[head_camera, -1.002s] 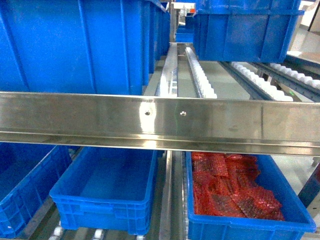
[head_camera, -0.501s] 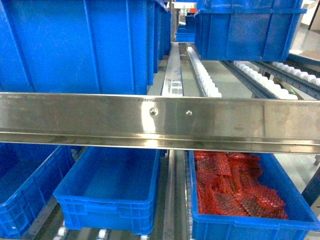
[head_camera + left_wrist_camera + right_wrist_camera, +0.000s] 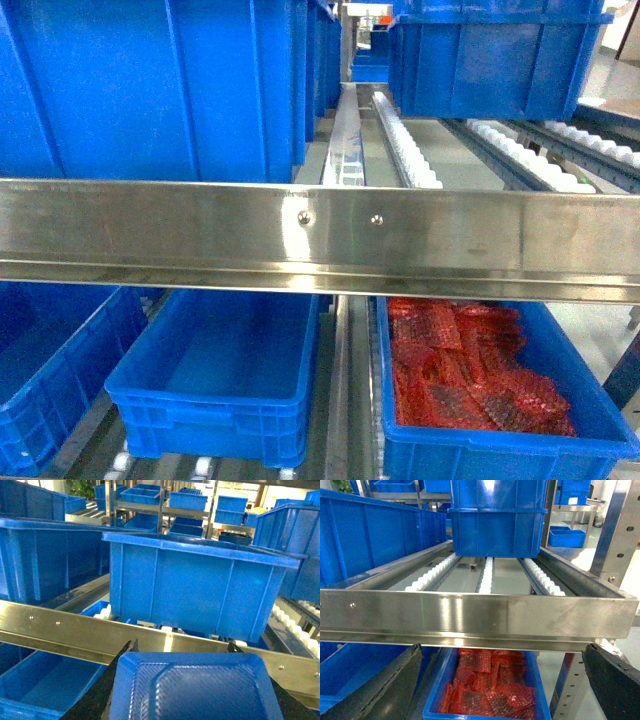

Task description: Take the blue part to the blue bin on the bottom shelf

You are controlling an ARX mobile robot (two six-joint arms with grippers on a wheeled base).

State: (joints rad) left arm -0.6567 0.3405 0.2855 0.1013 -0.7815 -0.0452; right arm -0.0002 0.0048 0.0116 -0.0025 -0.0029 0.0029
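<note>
Left claw [image 3: 182,652] has the blue part [image 3: 192,690] clamped between its two dark fingers [image 3: 119,680], one on each side. From the left wrist camera the part fills the bottom of the view: squarish, with a raised rim and a finely textured face.

Just ahead of that claw, a shiny steel rail [image 3: 75,630] runs across, and past it a big blue tote [image 3: 195,595] sits on the rollers of the upper level. Below the rail, down and to the left of the claw, you can see into the blue bin [image 3: 35,692]. The part is up at rail height, not in the bin.

The head camera doesn't catch either claw. It does show that bin [image 3: 210,410] sitting on the bottom shelf [image 3: 337,400] with nothing in it. Another tote just to its right [image 3: 500,455] is full of red crinkly packets [image 3: 470,380].

Right claw [image 3: 501,652] is spread wide with nothing between its fingers [image 3: 385,685]; you only see them at the two bottom corners of its own camera. The steel rail [image 3: 470,615] is straight in front of it and the red packets [image 3: 490,685] are directly below and ahead. Beyond the rail, rows of white rollers [image 3: 485,577] lead back to more stacked blue totes [image 3: 495,530].
</note>
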